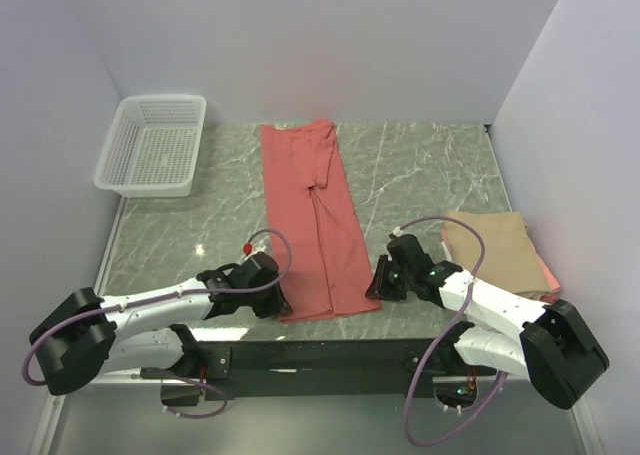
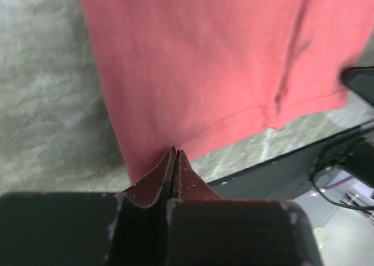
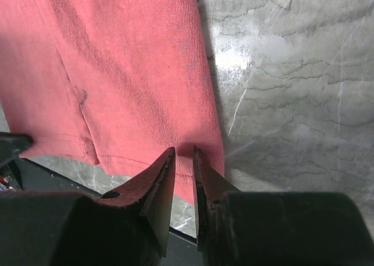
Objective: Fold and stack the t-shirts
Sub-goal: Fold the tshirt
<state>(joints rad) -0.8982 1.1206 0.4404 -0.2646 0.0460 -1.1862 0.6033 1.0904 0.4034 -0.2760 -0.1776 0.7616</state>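
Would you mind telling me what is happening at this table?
Two robot arms are working on a salmon-red t-shirt, already folded into a long strip. The left tool is shut at its near left corner. The right tool sits at the near right corner, slightly open. A folded tan t-shirt lies at right.

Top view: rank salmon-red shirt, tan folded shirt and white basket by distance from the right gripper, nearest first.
From the right gripper:
1. salmon-red shirt: its near hem corner is right at the jaws, on their left.
2. tan folded shirt: off to its right.
3. white basket: far left corner.
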